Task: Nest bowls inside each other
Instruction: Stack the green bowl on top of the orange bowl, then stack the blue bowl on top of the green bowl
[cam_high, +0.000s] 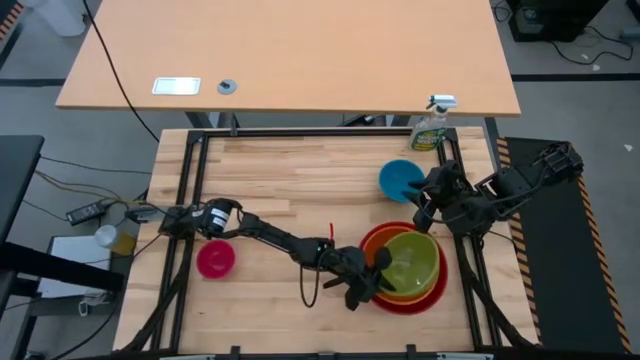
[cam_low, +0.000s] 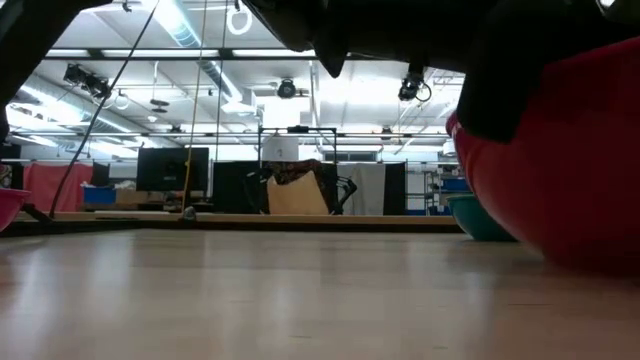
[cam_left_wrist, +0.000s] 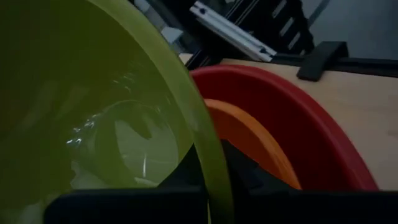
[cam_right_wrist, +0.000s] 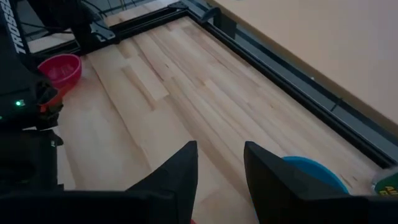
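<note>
The lime green bowl (cam_high: 412, 258) sits inside the orange bowl (cam_high: 392, 291), which sits inside the red bowl (cam_high: 436, 296) at the table's right front. My left gripper (cam_high: 374, 280) is shut on the green bowl at its left side. The blue bowl (cam_high: 400, 178) stands on its base farther back. The pink bowl (cam_high: 215, 258) stands at the left. My right gripper (cam_high: 425, 205) hangs open above the table between the blue bowl and the stack, with nothing between its fingers (cam_right_wrist: 186, 171). My left gripper holds the green bowl's rim (cam_left_wrist: 211, 163) on the bowl's left side, one finger inside the bowl and one outside. The fingers come nearly level from the table's left. The bowl is inside the orange bowl (cam_left_wrist: 249, 140); whether its base rests there I cannot tell.
A green spray bottle (cam_high: 432, 125) stands at the back right corner. A black frame rail (cam_right_wrist: 292, 81) runs along the table's far edge. Bare wood (cam_high: 300, 180) lies between the pink bowl and the stack.
</note>
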